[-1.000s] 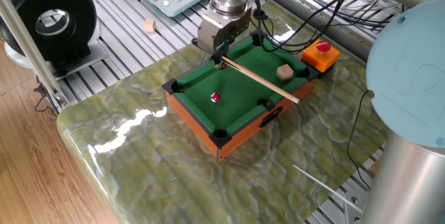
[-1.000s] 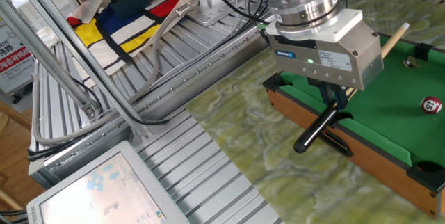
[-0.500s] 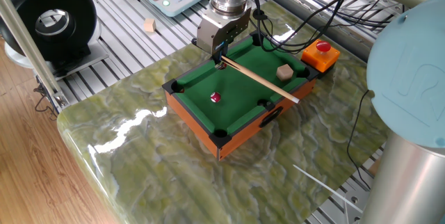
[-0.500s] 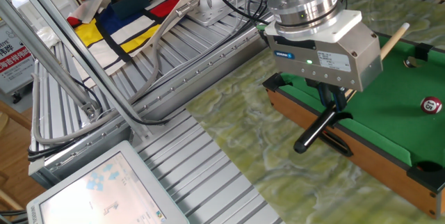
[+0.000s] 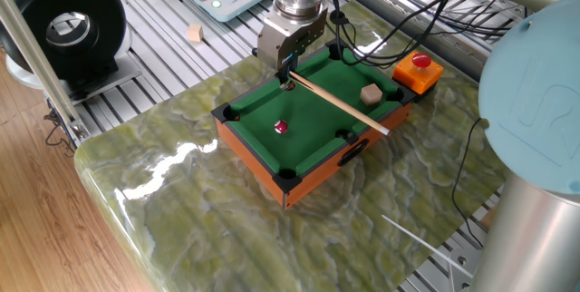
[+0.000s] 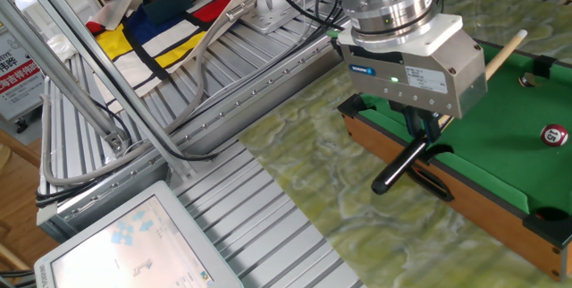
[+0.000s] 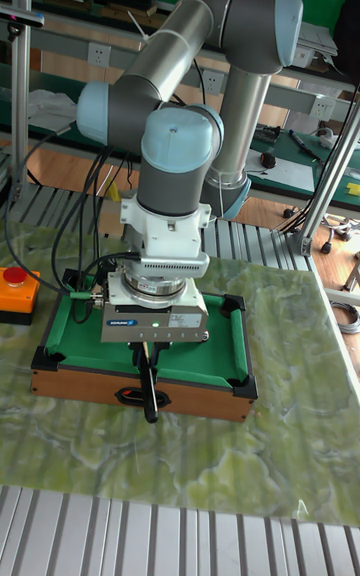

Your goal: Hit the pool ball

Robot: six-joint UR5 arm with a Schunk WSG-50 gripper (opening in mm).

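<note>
Your pincer (image 6: 424, 127) was clamped on the cue stick (image 5: 340, 106) at the pool table's (image 5: 249, 147) far rail. The pool ball (image 5: 281, 127) sat mid-felt, open green around it, the tan cube (image 5: 369, 94) well apart.

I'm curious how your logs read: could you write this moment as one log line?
gripper: shut on cue stick | pool ball: resting on green felt, apart from stick | tan cube: beside stick | hit: not yet
</note>
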